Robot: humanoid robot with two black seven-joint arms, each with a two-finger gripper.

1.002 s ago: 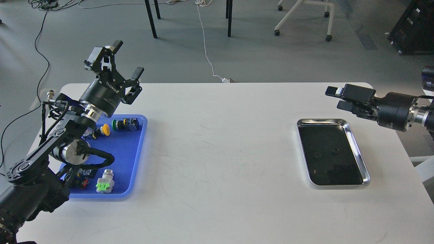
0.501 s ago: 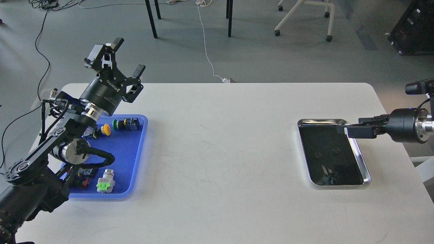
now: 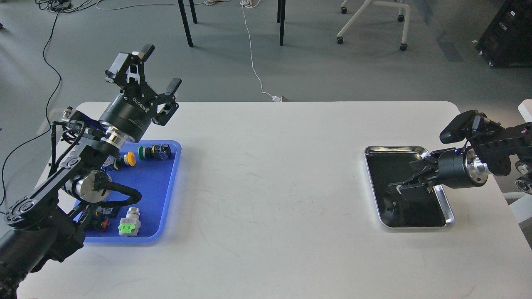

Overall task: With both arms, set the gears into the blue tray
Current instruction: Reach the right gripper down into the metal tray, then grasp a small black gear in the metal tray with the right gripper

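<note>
The right gripper, its spread indiscernible, descends toward the steel tray hunting hidden gears, while the left gripper gapes empty above the blue tray; next, a precise pinch.

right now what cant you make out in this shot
- Gears: head view, not visible; the right gripper sits low over the steel tray and covers where they would lie on its dark bottom.
- Right gripper: dark against dark, so whether it is open or shut is unclear.
- Blue tray: its left side is hidden behind the left arm.
- Left gripper: open, raised, empty.
</note>
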